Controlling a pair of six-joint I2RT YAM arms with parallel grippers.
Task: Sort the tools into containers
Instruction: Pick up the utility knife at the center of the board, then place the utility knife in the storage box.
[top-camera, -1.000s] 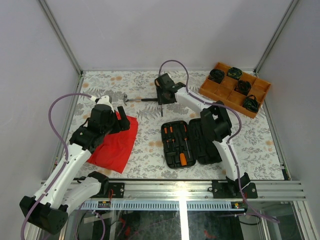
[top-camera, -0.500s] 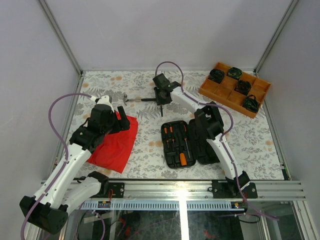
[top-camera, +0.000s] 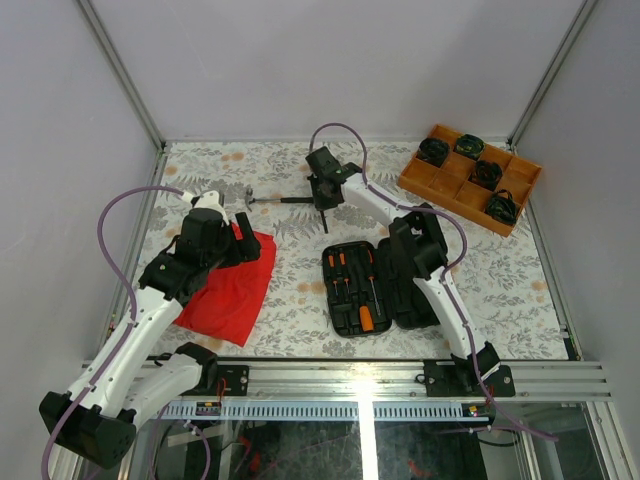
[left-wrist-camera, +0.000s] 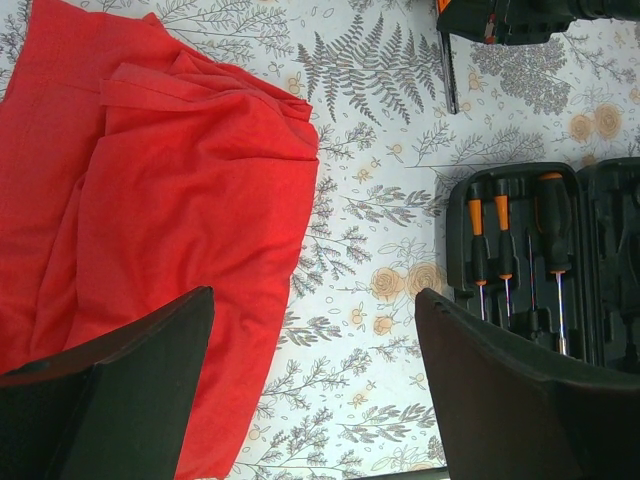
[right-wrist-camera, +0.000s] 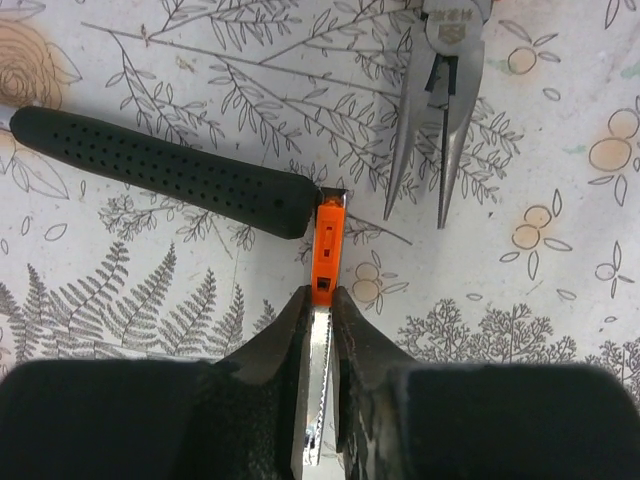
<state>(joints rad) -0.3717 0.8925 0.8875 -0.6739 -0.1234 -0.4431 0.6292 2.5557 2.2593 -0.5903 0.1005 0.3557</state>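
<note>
Orange-steel flat blade (right-wrist-camera: 322, 255) pinched by right end effector (right-wrist-camera: 319, 300) | left end effector (left-wrist-camera: 312, 300) spread over crumpled red cloth (left-wrist-camera: 170, 200)

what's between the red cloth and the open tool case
Nothing but bare floral table cover between the red cloth and the tool case; the left wrist view shows it best.

I see a red cloth (top-camera: 232, 285) lying crumpled on the left half of the surface (top-camera: 300, 292), with one edge doubled over in a loose fold. The surface itself is covered by a pale sheet printed with grey ferns and small orange flowers. At the far right corner I have an orange tray (top-camera: 452, 187) sitting askew, with four black round items (top-camera: 486, 174) in its compartments. An aluminium rail (top-camera: 330, 378) runs along the near edge.
</note>
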